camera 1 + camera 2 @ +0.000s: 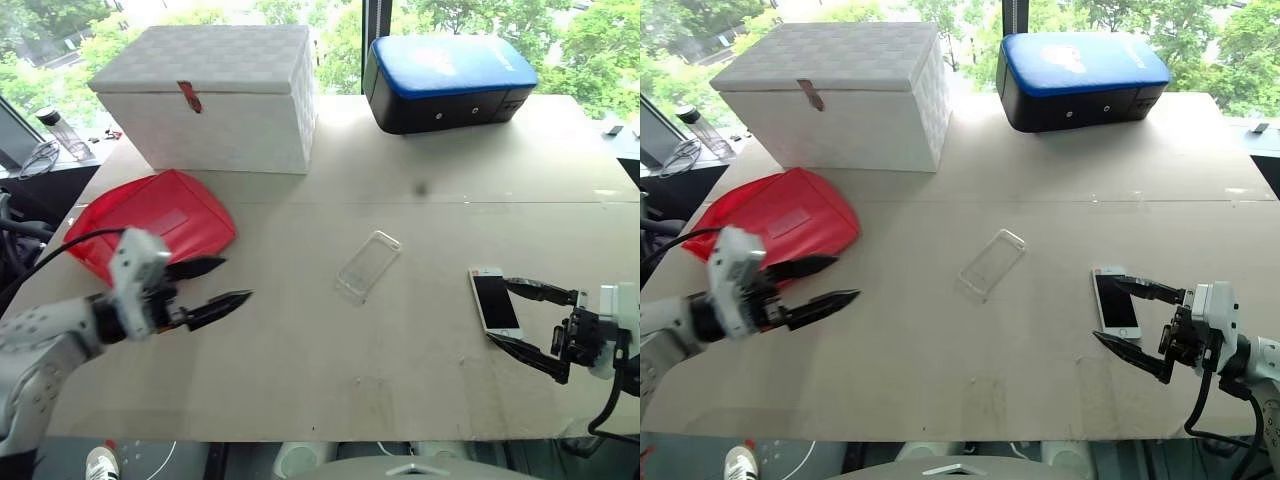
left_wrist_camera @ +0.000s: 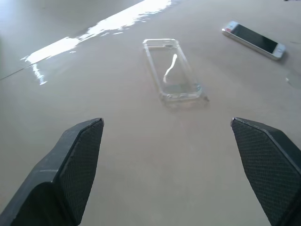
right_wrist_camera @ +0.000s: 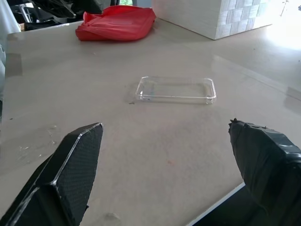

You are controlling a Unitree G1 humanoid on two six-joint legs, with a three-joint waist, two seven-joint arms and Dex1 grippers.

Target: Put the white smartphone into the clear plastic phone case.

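Spanning a windowed room, the pale table (image 1: pixel 300 380) bears both grippers' jaws wide open and empty, seemingly above it.

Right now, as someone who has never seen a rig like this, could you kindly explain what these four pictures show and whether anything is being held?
This is a humanoid robot with two arms, each ending in a gripper of two black fingers. The two wide pictures come from a camera on its head, looking down over a table. The other two come from cameras on its wrists, looking out between each gripper's own fingers.

On the table lie the white smartphone, the clear plastic phone case, a red pouch, a white box and a blue and black case.

The left gripper is open and empty, beside the pouch. The right gripper is open too, its fingers reaching around the phone's near end; nothing is held.
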